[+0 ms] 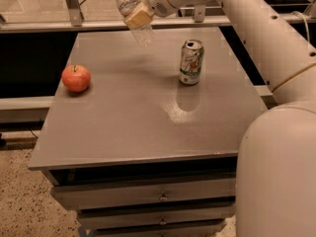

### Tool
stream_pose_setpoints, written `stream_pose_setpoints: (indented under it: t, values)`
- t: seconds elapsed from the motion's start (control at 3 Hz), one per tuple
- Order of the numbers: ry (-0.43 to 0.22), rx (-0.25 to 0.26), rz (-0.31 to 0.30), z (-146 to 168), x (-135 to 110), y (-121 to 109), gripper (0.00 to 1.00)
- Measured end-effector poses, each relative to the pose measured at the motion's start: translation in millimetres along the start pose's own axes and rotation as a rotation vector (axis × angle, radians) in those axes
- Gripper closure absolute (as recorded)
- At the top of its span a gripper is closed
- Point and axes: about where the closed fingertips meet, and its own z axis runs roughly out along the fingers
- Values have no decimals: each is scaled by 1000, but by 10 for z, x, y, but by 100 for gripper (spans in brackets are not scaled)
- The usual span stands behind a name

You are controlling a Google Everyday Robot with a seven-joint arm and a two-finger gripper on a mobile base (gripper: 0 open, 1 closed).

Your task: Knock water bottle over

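Note:
The water bottle (pixel 128 3) is small and clear with a white cap. It is held above the far edge of the grey table (pixel 123 112) and leans with its cap to the left and its base to the right. My gripper (pixel 138 18) is closed around the bottle's middle, its tan pad covering the label. The arm reaches in from the upper right.
A green-and-white soda can (pixel 191 62) stands upright to the right of the bottle. A red apple (pixel 75 78) lies near the table's left edge. My white arm and base (pixel 276 147) fill the right side. Drawers (pixel 158 196) sit below the tabletop, and a metal rail runs behind it.

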Motion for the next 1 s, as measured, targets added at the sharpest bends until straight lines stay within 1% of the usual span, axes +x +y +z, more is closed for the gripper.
stream_pose_setpoints:
  t: [0.33,0.67,1.0]
  values:
    - [67,-180,-184,-10,13,319,100]
    - [126,-378,-297,43,211,764,100]
    - [203,-578,-448,20,405,1250,100]
